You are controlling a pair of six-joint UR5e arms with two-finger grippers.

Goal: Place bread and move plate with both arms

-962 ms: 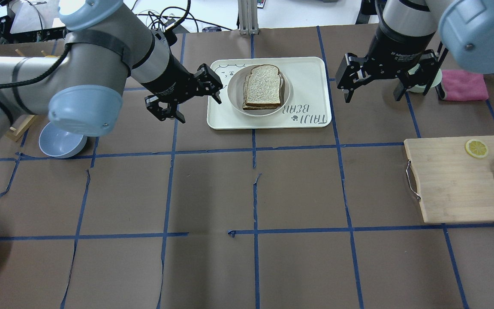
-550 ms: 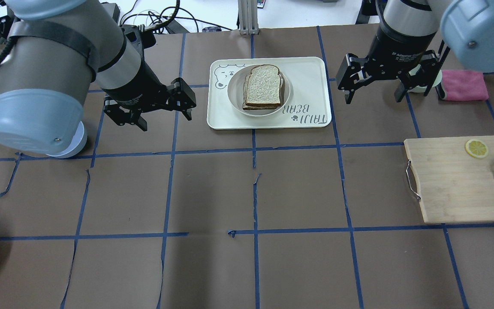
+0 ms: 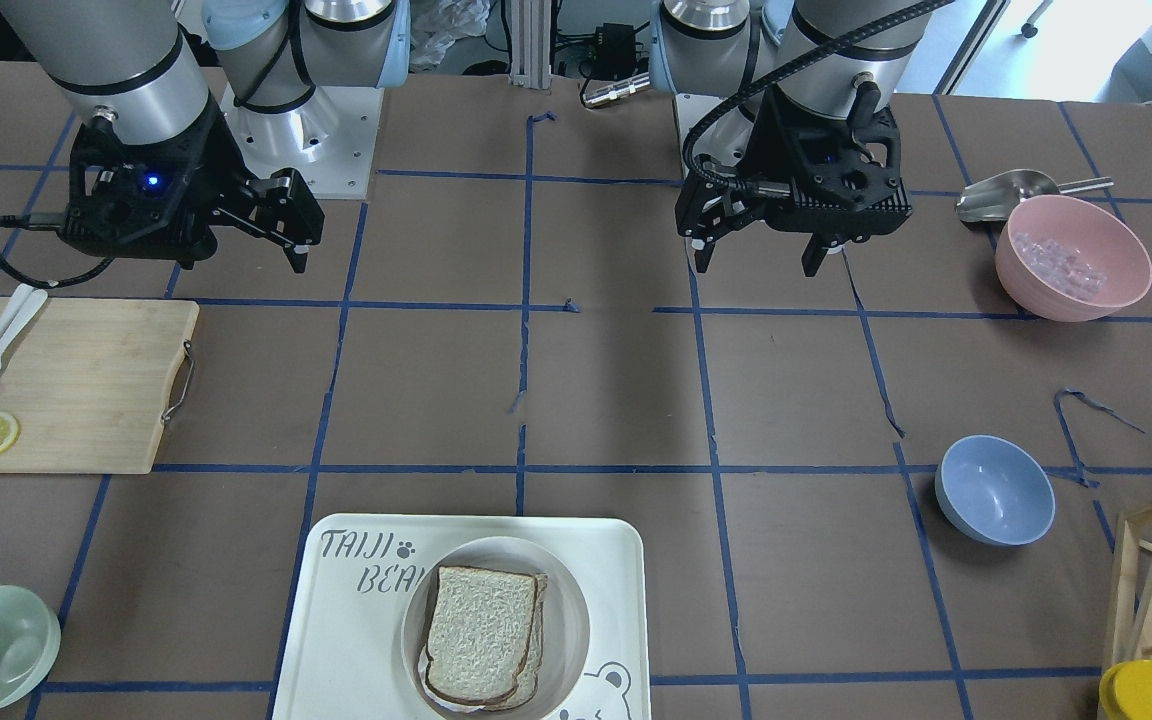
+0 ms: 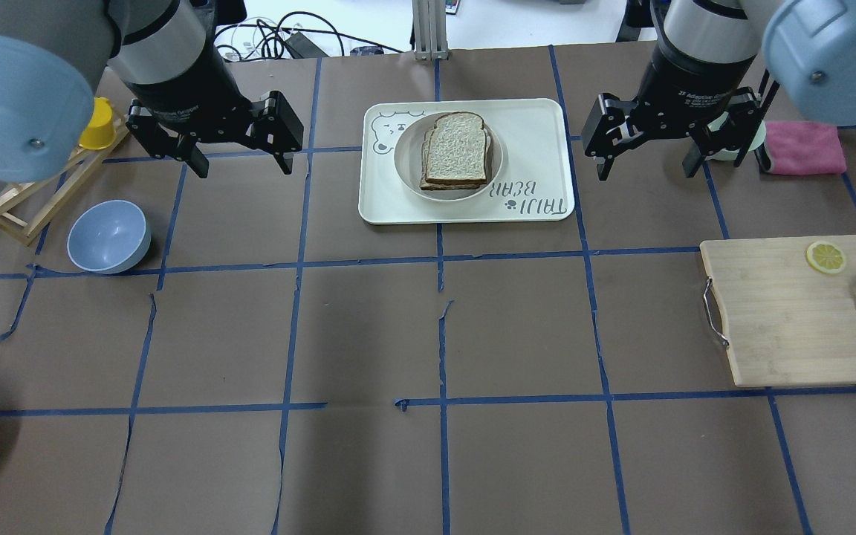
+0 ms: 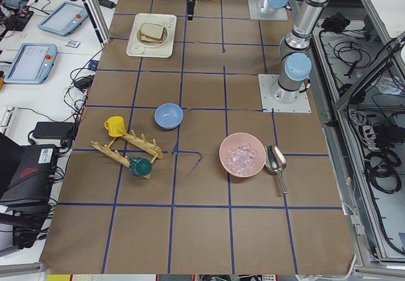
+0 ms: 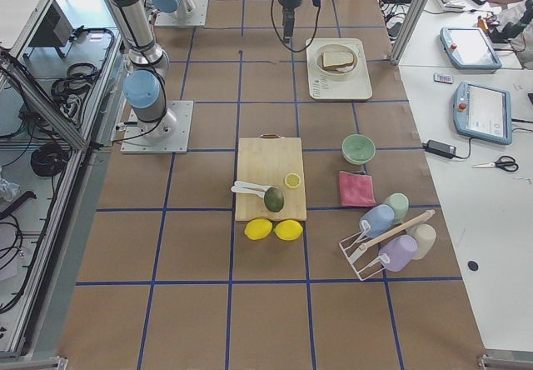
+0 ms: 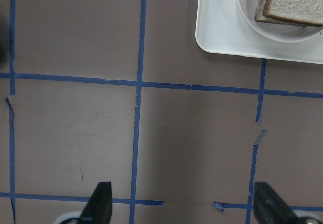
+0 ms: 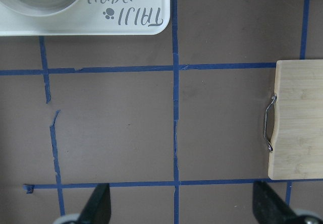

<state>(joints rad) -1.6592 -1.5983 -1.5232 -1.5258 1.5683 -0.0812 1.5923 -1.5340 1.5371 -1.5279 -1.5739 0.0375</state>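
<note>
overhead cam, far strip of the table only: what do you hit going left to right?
yellow cup → left gripper → tray, holding the plate with the bread → right gripper → pink cloth. Green bowl behind the right gripper left out: overlapped.

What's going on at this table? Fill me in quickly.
Nothing is being held right now. The left gripper and the right gripper both hang open and empty above the table, one on each side of the bear-print tray. The bread lies on top of another slice in the round cream plate, which sits on that tray. Neither gripper touches the plate, so moving it has not yet begun.
</note>
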